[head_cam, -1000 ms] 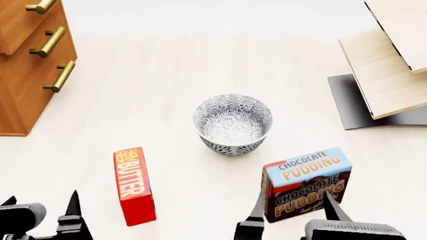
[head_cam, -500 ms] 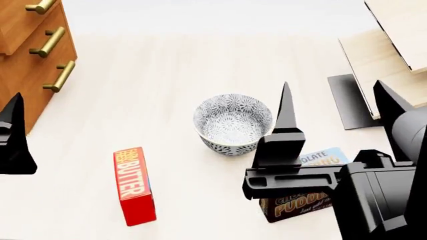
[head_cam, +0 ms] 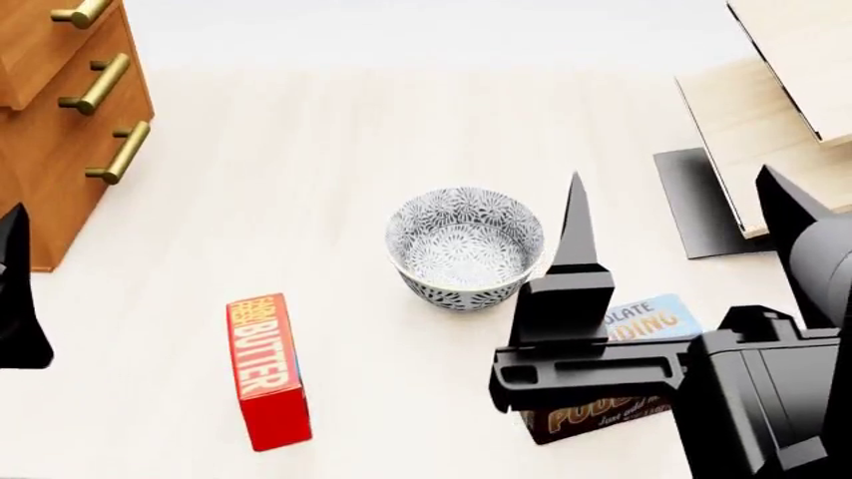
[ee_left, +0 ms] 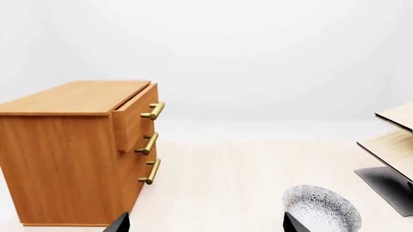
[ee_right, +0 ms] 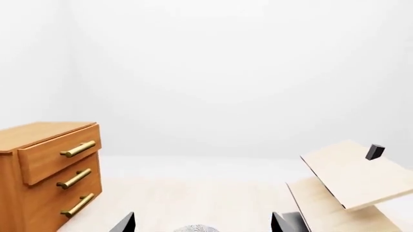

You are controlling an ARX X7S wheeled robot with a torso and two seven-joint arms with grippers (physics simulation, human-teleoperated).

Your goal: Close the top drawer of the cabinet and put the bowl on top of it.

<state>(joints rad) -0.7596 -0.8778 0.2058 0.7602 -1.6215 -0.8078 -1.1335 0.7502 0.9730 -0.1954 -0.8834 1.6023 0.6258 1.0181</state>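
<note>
The bowl [head_cam: 465,247], white with a grey floral pattern, stands upright on the pale floor. The orange-brown cabinet [ee_left: 65,159] is at the far left, and its top drawer [ee_left: 135,118] juts out beyond the two fronts below. My right gripper [head_cam: 672,200] is open, raised just right of the bowl and over the pudding box. In the right wrist view the bowl's rim [ee_right: 193,228] shows between that gripper's [ee_right: 203,223] tips. My left gripper [ee_left: 205,223] is open and empty, facing the cabinet with the bowl [ee_left: 320,212] beside one tip. One left finger [head_cam: 16,299] shows at the head view's left edge.
A red butter box [head_cam: 267,371] lies left of the bowl and nearer to me. A chocolate pudding box [head_cam: 626,409] stands to the bowl's right, partly hidden by my right gripper. A pale slatted wood structure [head_cam: 779,120] on a dark base [head_cam: 692,200] fills the far right.
Both arms rose from the bottom edge into the head view. The right gripper now covers most of the pudding box; since half a second ago both grippers dropped slightly.
</note>
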